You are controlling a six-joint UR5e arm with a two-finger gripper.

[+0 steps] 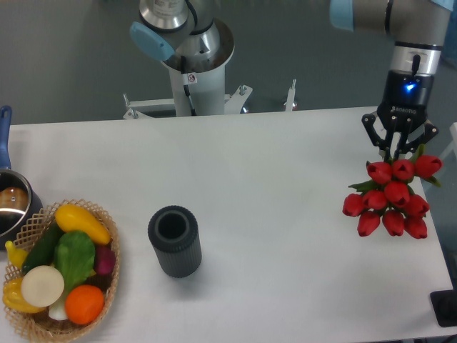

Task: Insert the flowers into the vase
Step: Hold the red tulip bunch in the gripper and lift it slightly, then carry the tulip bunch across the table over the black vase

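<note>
The flowers (391, 199), a bunch of red tulips with a few green leaves, are at the far right of the white table. Their heads face the camera and hide the stems. My gripper (398, 151) points down right behind the heads, with its fingers drawn together on the top of the bunch. The vase (174, 241), a short dark grey ribbed cylinder, stands upright with its round mouth open in the front left-centre of the table, far to the left of the gripper.
A wicker basket (107, 286) of colourful vegetables sits at the front left corner. A metal pot (13, 207) with a blue handle is at the left edge. The arm's base (193, 71) stands behind the table. A dark object (444, 309) is at the front right edge.
</note>
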